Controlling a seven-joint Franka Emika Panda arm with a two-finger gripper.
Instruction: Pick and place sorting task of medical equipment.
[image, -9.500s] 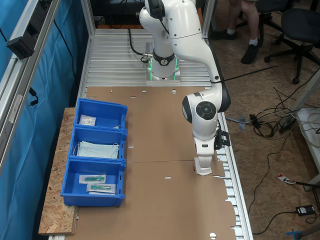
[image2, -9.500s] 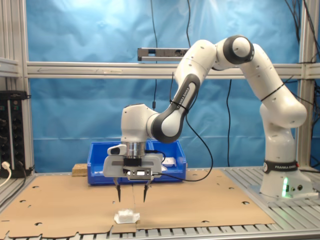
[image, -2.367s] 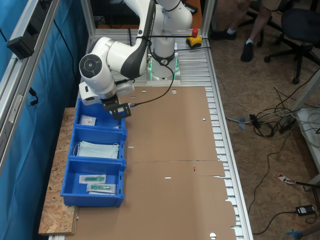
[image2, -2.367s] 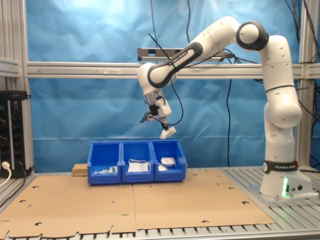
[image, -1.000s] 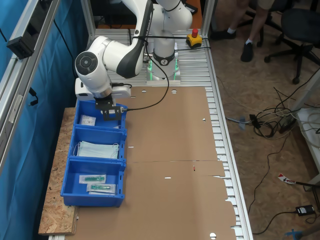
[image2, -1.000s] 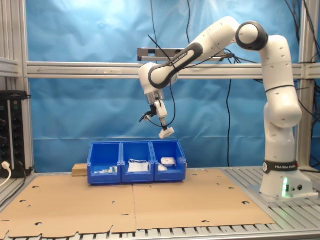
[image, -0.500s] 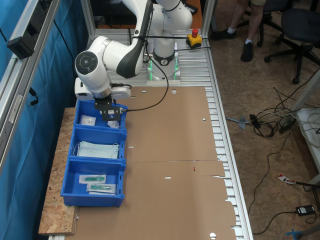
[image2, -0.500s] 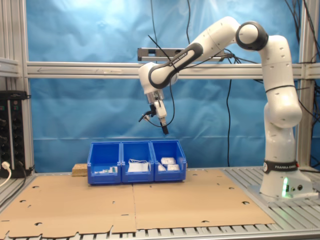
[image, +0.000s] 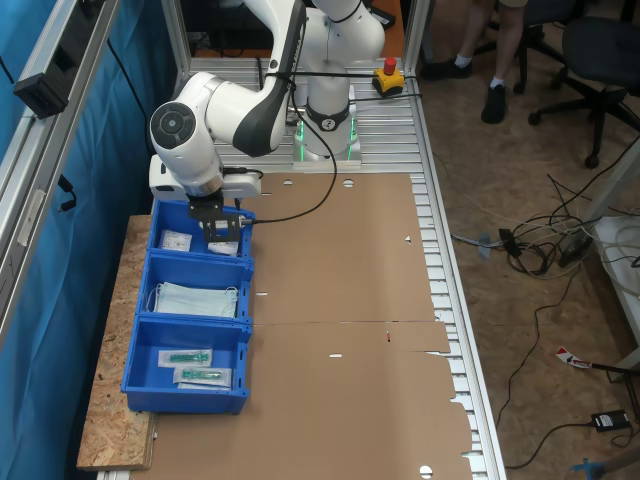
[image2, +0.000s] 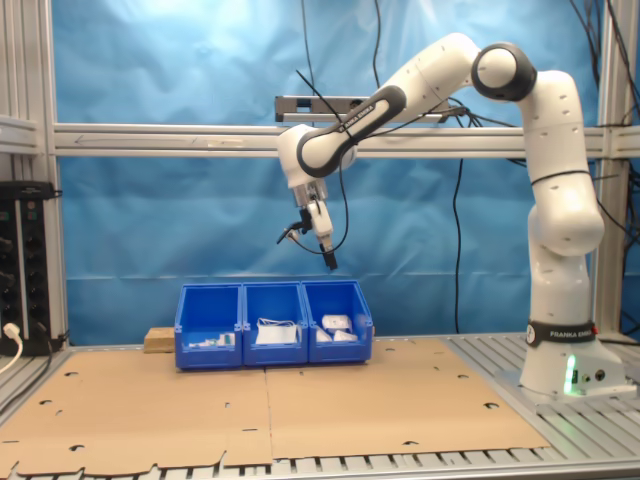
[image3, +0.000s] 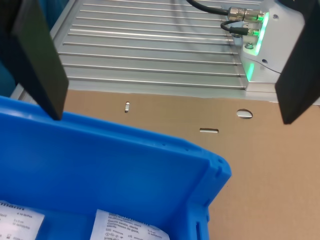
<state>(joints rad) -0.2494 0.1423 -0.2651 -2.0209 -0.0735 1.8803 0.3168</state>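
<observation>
Flat brown cardboard sheet (image: 340, 300) covers the bench, bare across its middle; a row of three blue plastic bins (image: 195, 310) lines its edge at the first exterior view's left; the black two-fingered gripper (image2: 326, 258) hangs above the end bin, jaws apart, empty; small white square packets (image2: 338, 328) lie inside that bin.

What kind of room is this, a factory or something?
More likely a robotics lab: a white arm bolted to an aluminium-framed bench, loose cables on the floor, office chairs nearby.
</observation>
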